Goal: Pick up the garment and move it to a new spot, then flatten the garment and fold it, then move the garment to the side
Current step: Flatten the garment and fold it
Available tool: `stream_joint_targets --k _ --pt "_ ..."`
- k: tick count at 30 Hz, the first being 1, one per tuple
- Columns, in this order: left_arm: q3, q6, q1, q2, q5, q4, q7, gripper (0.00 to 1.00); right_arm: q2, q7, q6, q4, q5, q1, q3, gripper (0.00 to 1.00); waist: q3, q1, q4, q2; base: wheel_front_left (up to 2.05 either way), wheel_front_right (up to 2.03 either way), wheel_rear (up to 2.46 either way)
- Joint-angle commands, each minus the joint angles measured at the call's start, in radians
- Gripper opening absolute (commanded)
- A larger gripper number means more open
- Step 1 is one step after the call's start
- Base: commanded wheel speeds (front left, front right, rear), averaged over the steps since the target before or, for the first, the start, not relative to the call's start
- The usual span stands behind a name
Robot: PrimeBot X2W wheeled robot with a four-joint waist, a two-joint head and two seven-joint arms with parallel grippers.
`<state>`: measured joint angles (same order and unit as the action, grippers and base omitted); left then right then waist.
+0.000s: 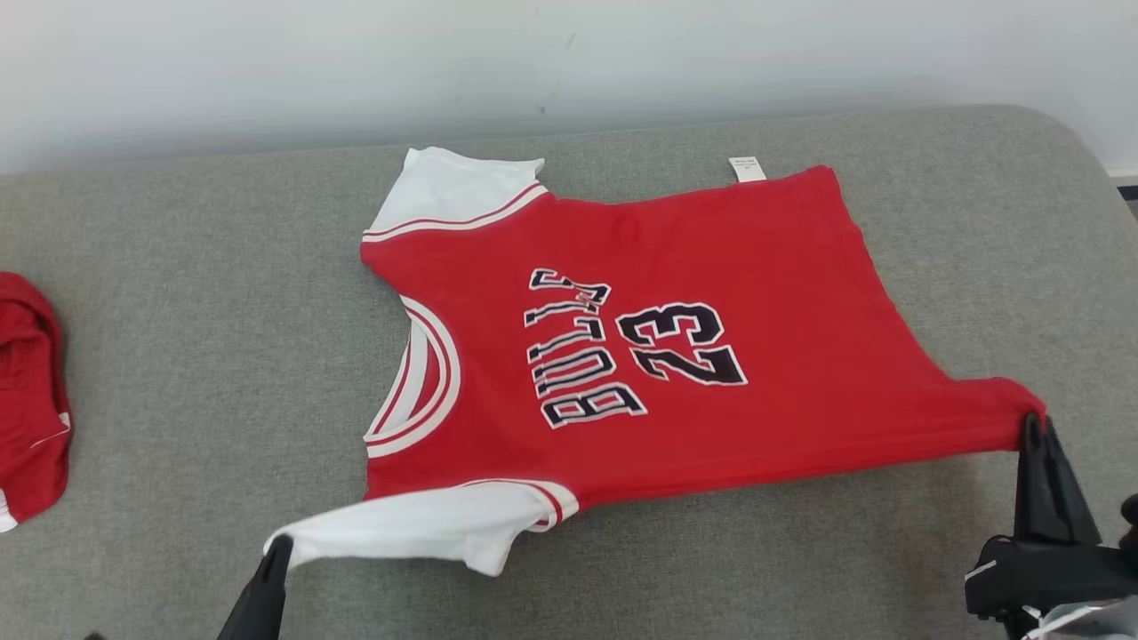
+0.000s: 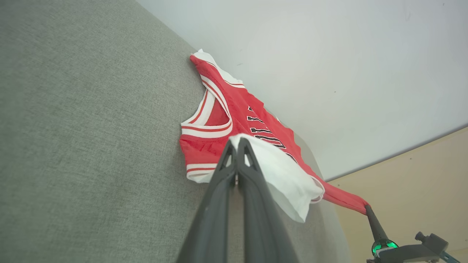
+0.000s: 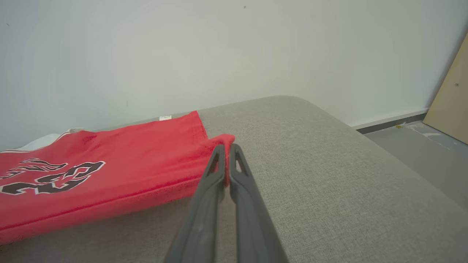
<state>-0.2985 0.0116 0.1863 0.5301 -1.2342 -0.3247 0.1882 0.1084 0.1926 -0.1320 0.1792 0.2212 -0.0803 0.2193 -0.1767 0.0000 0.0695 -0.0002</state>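
The grey padded surface point(image 1: 178, 267) carries the work; its rounded right end lies near the right arm, so a pull toward that side could draw cloth over the edge. The garment point(image 1: 756, 267), a red jersey, lies print-up near the middle of the surface with its neck toward the left and its far edge along the wall side. Its near edge appears raised and stretched between the two grippers. A second red item point(image 1: 31, 400) sits at the left edge, well apart; a leftward carry could sweep into it. The near white sleeve point(image 1: 418, 524) is pulled out to a point, which suggests a thin bite of cloth; a sudden move could slip it free and drop that side. The far sleeve point(image 1: 444, 191) lies flat but could tuck under if the body is dragged rather than lifted. The hem corner point(image 1: 1005, 409) is likewise drawn to a point, so unequal travel of the arms would skew the garment or overstretch the hem. The left gripper point(image 1: 277, 549) is clenched on the near sleeve, its fingers point(image 2: 223, 171) pressed together. The right gripper point(image 1: 1036, 431) is clenched on the hem corner, its fingers point(image 3: 215, 168) meeting on red cloth.
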Motion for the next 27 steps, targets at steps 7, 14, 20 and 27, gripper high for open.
stream_joint_targets --k 7,14,20,27 --pt "-0.038 0.028 -0.155 -0.040 0.026 0.095 -0.040 0.00 -0.036 -0.094 0.003 0.090 -0.085 -0.111 0.006 0.00 -0.013 0.0000 0.008 0.0002 0.00 0.00 0.00" --pt "-0.056 -0.022 -0.300 -0.079 0.041 0.201 -0.042 0.00 -0.051 -0.099 0.003 0.235 -0.145 -0.251 0.064 0.00 -0.055 0.0000 -0.006 0.0002 0.00 0.00 0.00" --pt "-0.074 -0.067 -0.410 -0.102 0.071 0.292 -0.029 0.00 -0.056 -0.080 0.003 0.337 -0.176 -0.353 0.088 0.00 -0.096 0.0000 -0.023 0.0002 0.00 0.00 0.00" --pt "-0.120 -0.114 -0.559 -0.107 0.175 0.420 0.002 0.00 -0.058 -0.028 0.003 0.449 -0.234 -0.483 0.090 0.00 -0.172 0.0000 -0.041 0.0002 0.00 0.00 0.00"
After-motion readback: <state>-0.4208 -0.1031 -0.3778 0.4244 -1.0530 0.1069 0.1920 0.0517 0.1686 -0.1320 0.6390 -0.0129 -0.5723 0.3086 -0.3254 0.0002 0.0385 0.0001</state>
